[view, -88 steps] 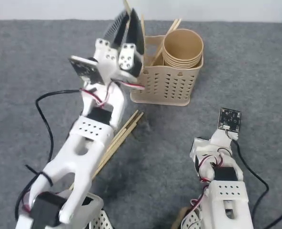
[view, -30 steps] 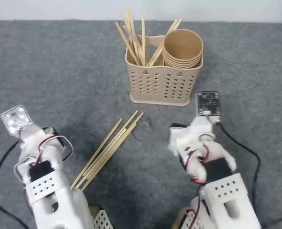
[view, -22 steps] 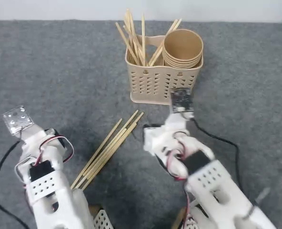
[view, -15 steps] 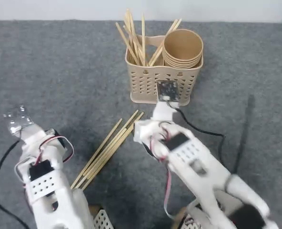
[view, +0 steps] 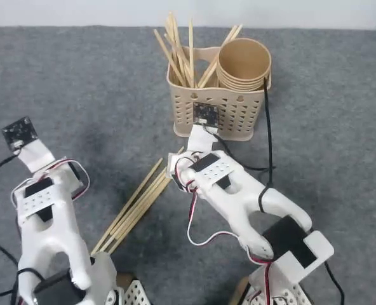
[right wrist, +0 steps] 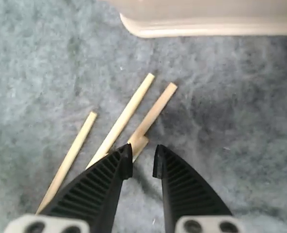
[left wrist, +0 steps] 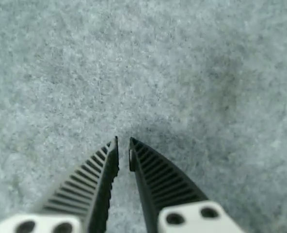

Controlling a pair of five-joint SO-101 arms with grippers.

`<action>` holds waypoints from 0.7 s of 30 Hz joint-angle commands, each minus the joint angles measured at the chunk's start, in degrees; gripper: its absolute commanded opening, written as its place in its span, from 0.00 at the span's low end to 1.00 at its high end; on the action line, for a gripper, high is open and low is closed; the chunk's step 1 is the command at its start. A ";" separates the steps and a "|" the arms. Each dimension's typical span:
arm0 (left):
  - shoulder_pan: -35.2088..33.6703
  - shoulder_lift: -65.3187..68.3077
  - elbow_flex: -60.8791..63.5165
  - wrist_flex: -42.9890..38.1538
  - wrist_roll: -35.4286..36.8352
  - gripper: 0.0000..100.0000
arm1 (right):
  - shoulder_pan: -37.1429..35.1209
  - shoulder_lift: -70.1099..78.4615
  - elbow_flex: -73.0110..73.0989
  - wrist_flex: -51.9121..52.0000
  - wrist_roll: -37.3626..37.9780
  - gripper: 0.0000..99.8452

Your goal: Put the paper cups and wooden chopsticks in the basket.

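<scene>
Left arm [view: 45,210] folded back near its base, left gripper [left wrist: 123,141] pointing down, fingers all but closed. Right arm [view: 232,190] stretched forward and inward, right gripper [right wrist: 142,160] pointing down, fingers slightly apart.

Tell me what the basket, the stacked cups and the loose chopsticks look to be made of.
Basket: beige moulded plastic, matt, judging by its even slot rows. Stacked cups: brown paper, matt, rolled rims. Loose chopsticks: pale, bare wood by the look, possibly bamboo.
</scene>
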 commanded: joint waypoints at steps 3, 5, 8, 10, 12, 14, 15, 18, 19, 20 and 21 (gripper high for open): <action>0.44 0.09 -2.51 0.26 -0.26 0.04 | -0.66 -0.13 -4.48 -1.19 -0.70 0.10; 0.44 0.18 -2.51 0.18 -0.26 0.04 | -0.66 0.04 -4.57 -1.36 -0.70 0.10; 0.44 0.35 -2.51 0.09 -0.26 0.04 | -0.66 1.36 -4.66 -1.54 -0.88 0.09; 0.44 0.35 -2.51 0.09 -0.26 0.04 | -0.66 3.38 -5.71 -1.54 -2.73 0.09; 0.44 0.35 -2.51 0.09 -0.26 0.04 | -0.92 5.49 -7.38 -0.57 -3.34 0.09; 0.44 0.35 -2.51 0.09 -0.26 0.04 | -0.92 7.08 -9.49 1.98 -3.43 0.09; 0.44 0.35 -2.51 0.09 -0.35 0.04 | -0.92 7.69 -10.64 3.74 -3.52 0.09; 0.44 0.35 -2.51 0.09 -0.44 0.04 | -0.75 8.13 -13.01 8.04 -3.52 0.03; 0.44 0.35 -2.51 0.09 -0.44 0.04 | -0.57 8.13 -13.45 9.01 -3.52 0.00; 0.44 0.35 -2.51 0.09 -0.44 0.04 | -0.40 8.04 -13.89 10.07 -3.52 0.01; 0.44 0.35 -2.51 0.09 -0.44 0.04 | 0.04 8.04 -14.24 11.30 -3.52 0.02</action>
